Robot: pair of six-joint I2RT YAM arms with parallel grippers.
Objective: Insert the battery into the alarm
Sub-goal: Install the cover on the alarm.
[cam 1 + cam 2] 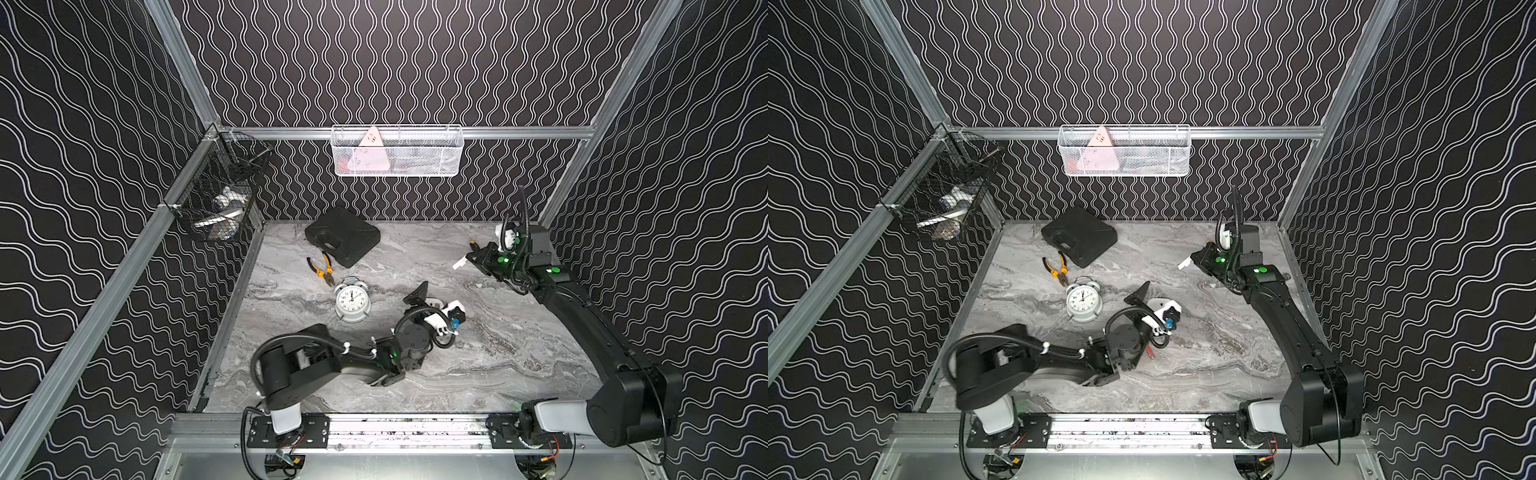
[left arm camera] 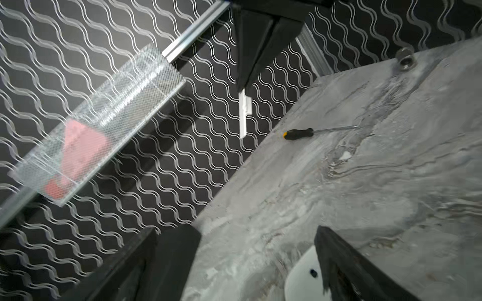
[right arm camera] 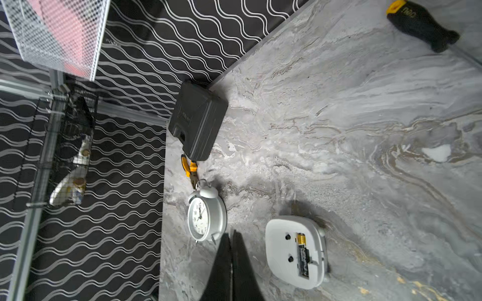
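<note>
pinching white cover (image 2: 243,117), right end effector (image 2: 243,84), battery (image 3: 302,256) seated in alarm (image 3: 281,250)

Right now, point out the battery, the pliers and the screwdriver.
battery (image 3: 302,256): right wrist view, on its black label.
pliers (image 3: 186,166): right wrist view, on an orange handle.
screwdriver (image 2: 300,133): left wrist view, on its black grip.
</note>
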